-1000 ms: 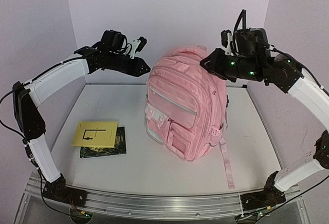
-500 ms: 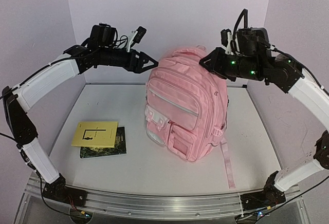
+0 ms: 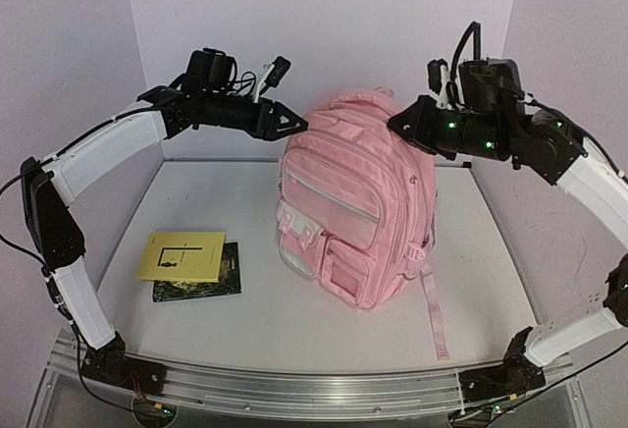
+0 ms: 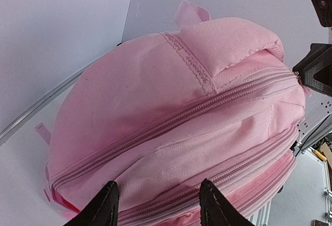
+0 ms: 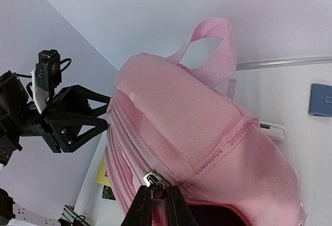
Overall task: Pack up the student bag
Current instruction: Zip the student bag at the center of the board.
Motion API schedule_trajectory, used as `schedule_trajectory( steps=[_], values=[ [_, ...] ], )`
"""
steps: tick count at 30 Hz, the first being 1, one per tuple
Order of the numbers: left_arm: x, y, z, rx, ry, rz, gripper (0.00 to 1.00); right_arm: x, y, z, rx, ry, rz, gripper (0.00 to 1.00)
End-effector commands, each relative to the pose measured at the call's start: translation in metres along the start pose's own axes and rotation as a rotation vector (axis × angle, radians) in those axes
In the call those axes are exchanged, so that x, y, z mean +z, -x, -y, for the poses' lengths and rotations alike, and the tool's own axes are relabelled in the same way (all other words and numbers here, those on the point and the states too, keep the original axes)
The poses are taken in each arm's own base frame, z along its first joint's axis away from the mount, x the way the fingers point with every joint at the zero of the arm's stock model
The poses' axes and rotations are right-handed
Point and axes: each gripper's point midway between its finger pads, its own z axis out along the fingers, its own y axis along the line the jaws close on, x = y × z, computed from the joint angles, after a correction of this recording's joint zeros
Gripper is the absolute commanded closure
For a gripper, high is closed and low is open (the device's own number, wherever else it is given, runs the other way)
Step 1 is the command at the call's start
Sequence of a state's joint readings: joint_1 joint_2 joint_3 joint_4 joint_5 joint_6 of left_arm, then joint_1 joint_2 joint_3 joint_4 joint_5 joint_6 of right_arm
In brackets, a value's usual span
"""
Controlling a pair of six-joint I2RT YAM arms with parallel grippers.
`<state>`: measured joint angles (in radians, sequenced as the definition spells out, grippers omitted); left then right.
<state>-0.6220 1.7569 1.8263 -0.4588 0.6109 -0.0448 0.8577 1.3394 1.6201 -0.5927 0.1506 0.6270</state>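
On a white table (image 3: 294, 325), a pink student bag (image 3: 353, 217) stands upright, zipped crown facing the arms. Left of the bag, a yellow booklet (image 3: 182, 254) overlaps a dark booklet (image 3: 221, 281). At the bag's top left, the left gripper (image 4: 158, 205) hangs with fingers apart. At the bag's top right, the right gripper (image 5: 158, 191) is pinched on a silver zipper pull (image 5: 153, 178).

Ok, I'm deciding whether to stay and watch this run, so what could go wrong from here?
The right gripper pinches only the small zipper pull at the tips of its jaws; it could slip free when pulled. The left gripper hangs open near the top of the pink backpack without holding it, so a tug on the zip could tip or drag the upright bag.
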Motion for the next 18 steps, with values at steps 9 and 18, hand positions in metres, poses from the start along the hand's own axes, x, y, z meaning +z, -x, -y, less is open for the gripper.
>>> schedule_trajectory(
  steps=[9, 18],
  values=[
    [0.006, 0.015, 0.001, 0.031, -0.033, 0.040, 0.81, -0.019, 0.004, 0.007, -0.002, 0.002, 0.031, 1.00],
    [0.010, 0.006, -0.008, 0.020, 0.005, 0.028, 1.00, -0.024, -0.010, 0.015, 0.004, 0.004, -0.013, 1.00]
  ],
)
